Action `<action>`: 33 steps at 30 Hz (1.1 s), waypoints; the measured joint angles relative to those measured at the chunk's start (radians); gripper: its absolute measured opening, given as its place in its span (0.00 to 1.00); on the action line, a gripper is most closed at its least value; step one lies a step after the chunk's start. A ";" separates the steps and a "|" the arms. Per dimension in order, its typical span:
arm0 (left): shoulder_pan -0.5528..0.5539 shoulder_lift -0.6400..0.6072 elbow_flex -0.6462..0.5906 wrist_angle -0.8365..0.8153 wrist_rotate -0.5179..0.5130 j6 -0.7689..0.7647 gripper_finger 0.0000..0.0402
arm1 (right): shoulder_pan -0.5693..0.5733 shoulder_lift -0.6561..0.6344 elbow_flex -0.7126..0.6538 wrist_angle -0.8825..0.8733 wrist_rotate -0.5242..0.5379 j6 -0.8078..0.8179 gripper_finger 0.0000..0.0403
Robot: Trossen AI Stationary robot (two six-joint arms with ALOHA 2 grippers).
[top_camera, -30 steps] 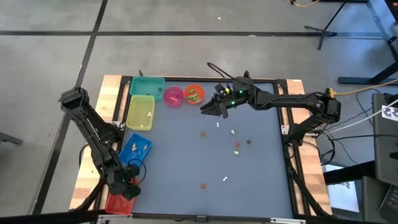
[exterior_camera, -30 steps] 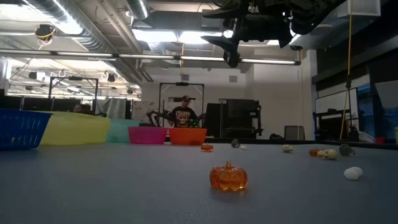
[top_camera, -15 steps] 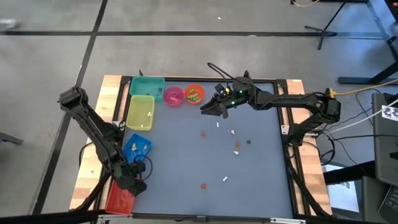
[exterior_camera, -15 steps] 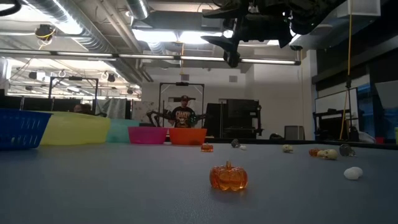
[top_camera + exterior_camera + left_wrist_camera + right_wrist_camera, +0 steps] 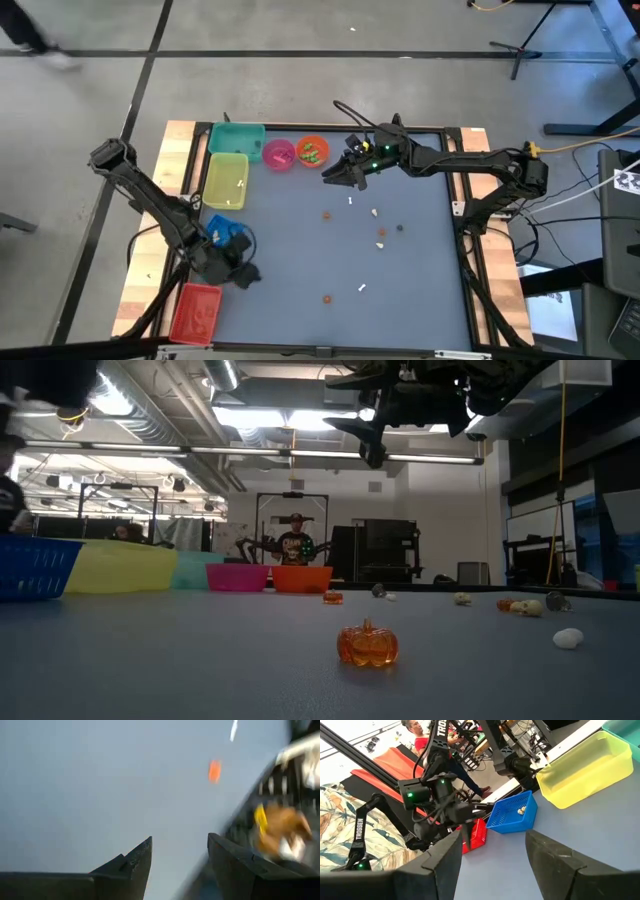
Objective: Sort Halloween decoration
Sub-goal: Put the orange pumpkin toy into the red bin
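Several tiny Halloween trinkets lie loose on the grey table: an orange pumpkin (image 5: 326, 297) (image 5: 367, 644), a white piece (image 5: 362, 288), another orange one (image 5: 326, 213), and white and dark ones around (image 5: 381, 232). My left gripper (image 5: 243, 274) (image 5: 180, 855) hovers open over the table's near left part, beside the blue bin (image 5: 222, 228). It holds nothing. The orange pumpkin (image 5: 214, 771) lies ahead of it. My right gripper (image 5: 330, 178) (image 5: 492, 855) hangs open and empty above the far middle of the table, near the orange bowl (image 5: 312, 150).
Along the left side stand a teal bin (image 5: 237, 138), a yellow bin (image 5: 225, 180), the blue bin and a red bin (image 5: 195, 310). A pink bowl (image 5: 279, 153) sits beside the orange bowl. A person (image 5: 297, 545) stands in the room beyond the table.
My left gripper has swung from above the red bin at the near left corner toward the table's right and a little toward the far edge, turning as it went. It now hangs over the grey surface, still open. The right arm has kept still.
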 joint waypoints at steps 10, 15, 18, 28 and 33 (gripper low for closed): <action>0.225 0.001 0.000 0.123 -0.408 0.689 0.44 | 0.000 0.000 0.000 0.002 -0.012 0.000 0.53; 0.359 0.050 0.000 0.457 -0.367 1.139 0.44 | 0.000 0.000 0.000 0.009 -0.090 0.004 0.53; 0.432 0.110 0.001 0.678 -0.267 1.398 0.44 | -0.001 0.000 0.000 0.009 -0.162 0.006 0.53; 0.610 0.368 0.017 0.943 -0.033 1.558 0.44 | -0.020 -0.090 0.002 0.012 -0.219 0.002 0.53; 0.656 0.520 0.077 0.937 0.051 1.595 0.44 | -0.053 -0.144 0.001 0.000 -0.247 -0.025 0.53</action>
